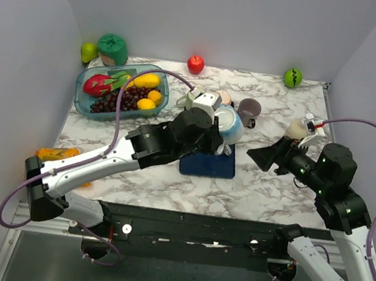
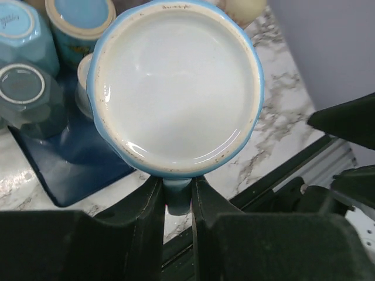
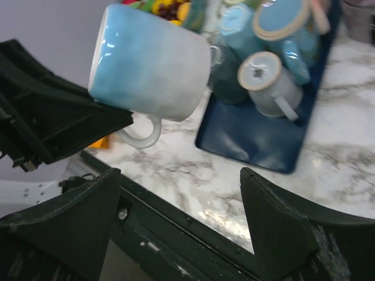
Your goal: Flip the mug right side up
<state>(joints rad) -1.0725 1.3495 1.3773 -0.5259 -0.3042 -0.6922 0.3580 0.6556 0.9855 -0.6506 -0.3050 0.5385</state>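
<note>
A light blue mug (image 1: pixel 230 124) with a white handle is held in the air on its side, over the right part of the dark blue mat (image 1: pixel 207 165). My left gripper (image 1: pixel 219 143) is shut on its handle. In the left wrist view my gripper (image 2: pixel 179 196) pinches the handle and the mug's (image 2: pixel 176 88) round white end with a cream ring faces the camera. In the right wrist view the mug (image 3: pixel 149 61) lies sideways, handle down. My right gripper (image 1: pixel 258 157) is open and empty, to the right of the mug; the right wrist view shows it (image 3: pixel 181 175) open over the table's front edge.
Several mugs (image 3: pixel 266 73) stand upside down on the mat (image 3: pixel 258 132). A grey-purple mug (image 1: pixel 249 109) stands behind it. A fruit bowl (image 1: pixel 83 92) is at the back left, a red apple (image 1: pixel 195 64) and a green fruit (image 1: pixel 292 77) at the back wall.
</note>
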